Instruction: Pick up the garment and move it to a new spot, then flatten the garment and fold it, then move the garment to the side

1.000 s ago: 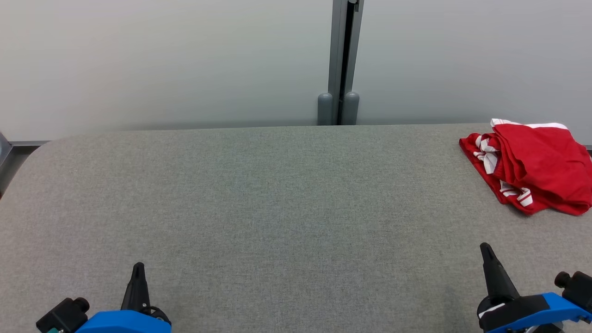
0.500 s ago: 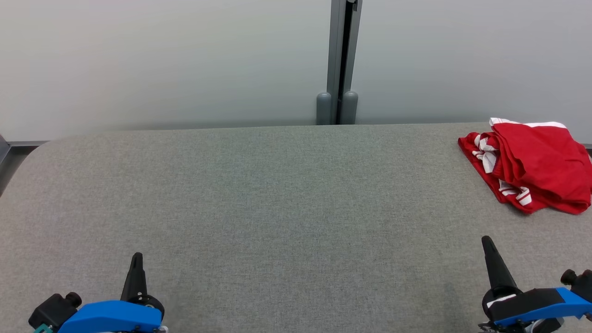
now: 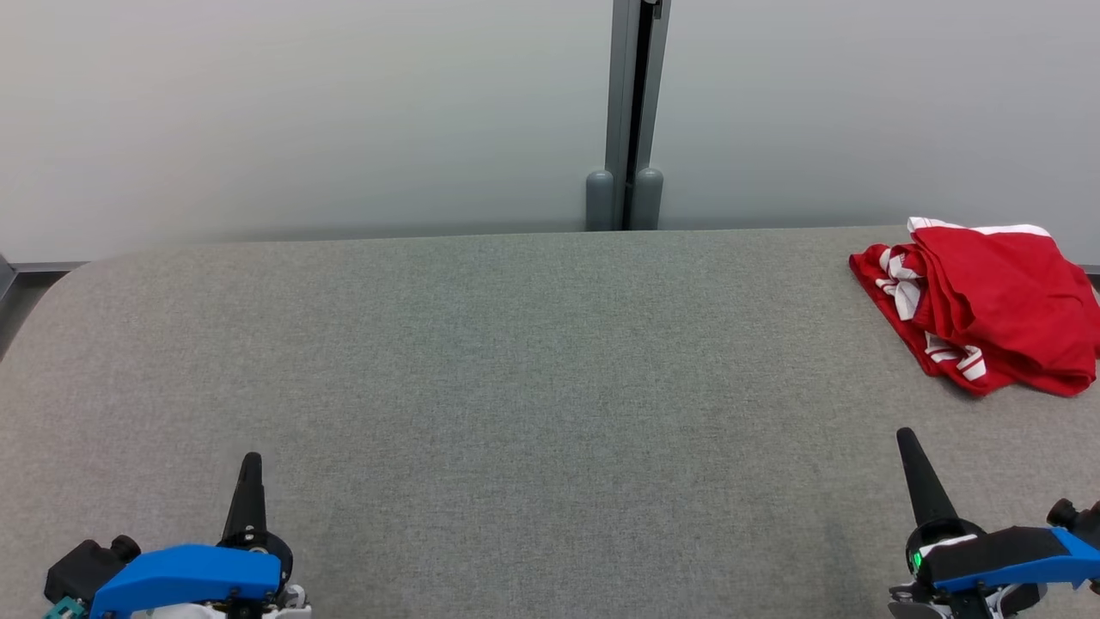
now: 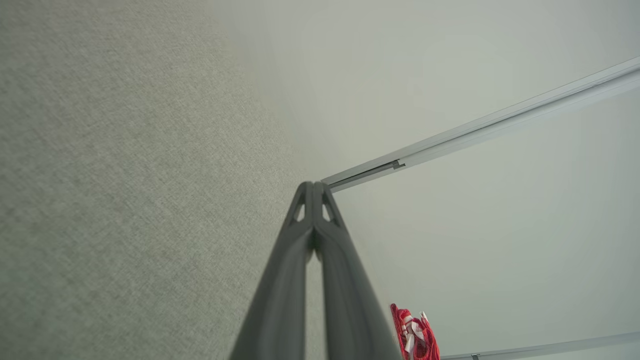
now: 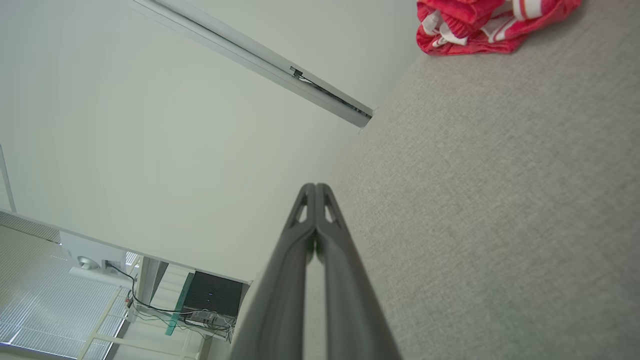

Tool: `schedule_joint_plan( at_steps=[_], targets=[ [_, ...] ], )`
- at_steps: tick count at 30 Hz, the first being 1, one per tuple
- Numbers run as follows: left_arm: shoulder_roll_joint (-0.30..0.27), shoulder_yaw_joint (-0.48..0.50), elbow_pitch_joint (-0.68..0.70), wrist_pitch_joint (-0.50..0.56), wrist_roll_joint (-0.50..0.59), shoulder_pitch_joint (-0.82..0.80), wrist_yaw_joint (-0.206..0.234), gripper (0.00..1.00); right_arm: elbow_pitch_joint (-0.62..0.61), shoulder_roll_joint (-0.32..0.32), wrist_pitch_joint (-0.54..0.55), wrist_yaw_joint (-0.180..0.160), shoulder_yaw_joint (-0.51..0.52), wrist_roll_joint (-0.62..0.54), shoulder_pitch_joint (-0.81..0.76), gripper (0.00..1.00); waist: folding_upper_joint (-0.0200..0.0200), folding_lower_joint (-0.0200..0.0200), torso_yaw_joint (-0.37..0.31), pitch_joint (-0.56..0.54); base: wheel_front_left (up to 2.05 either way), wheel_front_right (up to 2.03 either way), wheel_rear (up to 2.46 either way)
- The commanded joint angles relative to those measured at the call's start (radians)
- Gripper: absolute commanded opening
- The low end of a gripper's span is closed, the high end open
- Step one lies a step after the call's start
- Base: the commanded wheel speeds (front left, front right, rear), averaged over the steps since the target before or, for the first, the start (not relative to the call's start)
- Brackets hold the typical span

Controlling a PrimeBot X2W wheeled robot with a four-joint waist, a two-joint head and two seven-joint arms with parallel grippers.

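A red garment with white stripes (image 3: 988, 309) lies crumpled at the far right of the grey table (image 3: 516, 387); it also appears small in the left wrist view as the garment (image 4: 414, 335) and at the top of the right wrist view as the garment (image 5: 485, 22). My left gripper (image 3: 250, 462) is at the lower left, shut and empty, its fingertips pressed together (image 4: 314, 186). My right gripper (image 3: 904, 436) is at the lower right, shut and empty (image 5: 315, 187), well short of the garment.
A pale partition wall with a grey vertical post (image 3: 634, 112) stands right behind the table's far edge. The table's left corner is rounded (image 3: 77, 275). Beyond the table, the right wrist view shows a dark box with cables (image 5: 215, 295) on the floor.
Both grippers have crept forward a little over the table. The head camera has shifted slightly; the garment has not moved.
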State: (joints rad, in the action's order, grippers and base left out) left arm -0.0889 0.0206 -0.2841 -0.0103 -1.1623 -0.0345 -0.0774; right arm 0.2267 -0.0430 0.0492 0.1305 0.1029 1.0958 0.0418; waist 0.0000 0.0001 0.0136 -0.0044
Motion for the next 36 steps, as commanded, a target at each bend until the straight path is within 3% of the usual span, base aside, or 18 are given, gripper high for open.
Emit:
schedule_joint_plan(
  at_steps=[1,36],
  targets=[
    [0.001,0.011,0.014,0.007,-0.028,-0.026,-0.006,0.00,-0.005,-0.008,0.006,0.000,0.002,0.033,0.026,0.00,0.0000,-0.0001,0.000,0.000,0.00,0.00,0.00],
    [0.026,0.067,0.032,0.086,-0.304,-0.061,-0.040,0.00,0.010,-0.010,0.045,0.000,0.010,0.351,0.058,0.00,0.0000,-0.0001,-0.008,0.004,0.00,0.00,0.00]
  ],
)
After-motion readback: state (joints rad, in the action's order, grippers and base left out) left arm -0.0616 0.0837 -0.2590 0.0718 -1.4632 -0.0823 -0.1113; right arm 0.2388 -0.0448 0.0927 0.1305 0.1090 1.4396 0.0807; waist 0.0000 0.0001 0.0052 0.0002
